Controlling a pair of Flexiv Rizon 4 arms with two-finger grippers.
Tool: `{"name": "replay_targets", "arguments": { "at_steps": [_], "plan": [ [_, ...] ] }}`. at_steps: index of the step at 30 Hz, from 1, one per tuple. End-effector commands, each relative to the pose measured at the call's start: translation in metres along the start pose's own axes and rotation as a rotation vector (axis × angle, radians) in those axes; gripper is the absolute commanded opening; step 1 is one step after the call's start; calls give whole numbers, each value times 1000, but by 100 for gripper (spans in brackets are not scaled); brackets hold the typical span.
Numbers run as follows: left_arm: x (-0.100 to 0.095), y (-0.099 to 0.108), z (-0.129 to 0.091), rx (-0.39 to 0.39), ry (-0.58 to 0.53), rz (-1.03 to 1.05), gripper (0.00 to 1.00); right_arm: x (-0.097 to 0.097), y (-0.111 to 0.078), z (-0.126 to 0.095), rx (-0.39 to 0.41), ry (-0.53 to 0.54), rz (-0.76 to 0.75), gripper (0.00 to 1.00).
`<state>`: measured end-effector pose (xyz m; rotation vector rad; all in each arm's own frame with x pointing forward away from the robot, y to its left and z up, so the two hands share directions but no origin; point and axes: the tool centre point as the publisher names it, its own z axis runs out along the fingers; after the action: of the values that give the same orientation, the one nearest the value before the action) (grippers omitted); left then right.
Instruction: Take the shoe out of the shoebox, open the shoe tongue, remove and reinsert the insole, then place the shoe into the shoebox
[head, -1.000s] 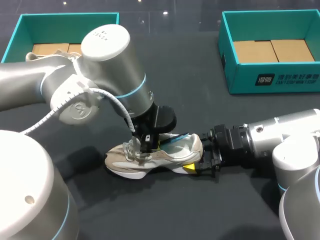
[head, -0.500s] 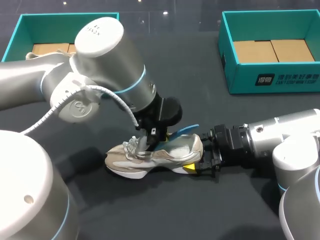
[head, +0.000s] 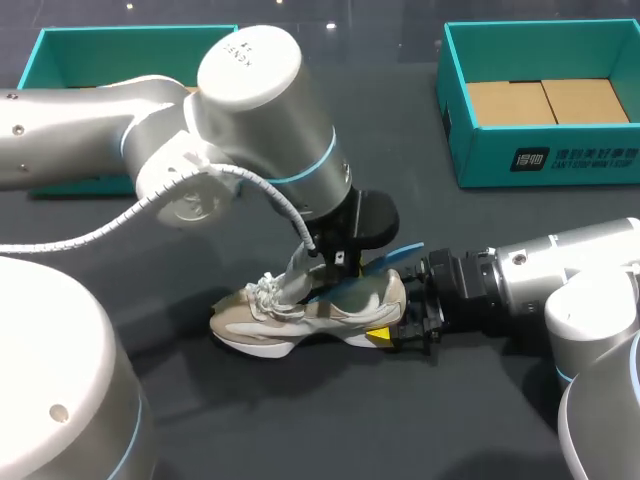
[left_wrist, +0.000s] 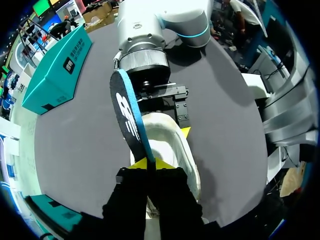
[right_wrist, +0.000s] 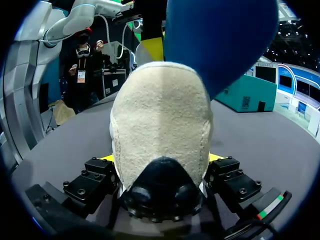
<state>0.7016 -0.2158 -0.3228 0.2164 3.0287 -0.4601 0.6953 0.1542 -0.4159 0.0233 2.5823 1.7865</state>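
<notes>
The sneaker (head: 310, 322) lies on its sole on the dark bench (head: 400, 150), near the middle and toward the near side. Its long axis runs left to right, with the toe pointing left and the heel pointing right. It is beige and cream with grey panels, a thick white sole, pale laces bunched over the tongue and a dark patch low on the fuzzy heel. The right pincer (head: 402, 335) is clenched on the heel, one yellow tip against each side of it. The left pincer (left_wrist: 148, 164) sits above the shoe's opening, its yellow tips pinched together on the middle part of the insole (left_wrist: 127, 115). The insole is black with white print on top and blue underneath. It slants up out of the shoe, and its free end rises to the right above the heel and the right pincer. A teal shoebox (head: 545, 165) stands at the far right of the bench, and a second teal shoebox (head: 40, 60) stands at the far left, partly behind the left arm (head: 150, 150).
</notes>
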Motion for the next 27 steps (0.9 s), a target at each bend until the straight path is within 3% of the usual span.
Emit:
{"name": "replay_targets", "arguments": {
  "at_steps": [1,13,16,21,27],
  "plan": [
    [3,-2,0,-17,-17,-4,29,0,-2,2,5,1,1,0],
    [16,0,-14,17,-101,-23,51,0,-2,2,5,1,1,0],
    [15,-4,-17,30,-119,-33,80,0,-2,2,5,1,1,0],
    [14,-9,-22,62,-150,-65,98,0,-2,2,5,1,1,0],
    [12,-12,-30,84,-133,-91,100,0,-2,2,5,1,1,0]
  ]
}}
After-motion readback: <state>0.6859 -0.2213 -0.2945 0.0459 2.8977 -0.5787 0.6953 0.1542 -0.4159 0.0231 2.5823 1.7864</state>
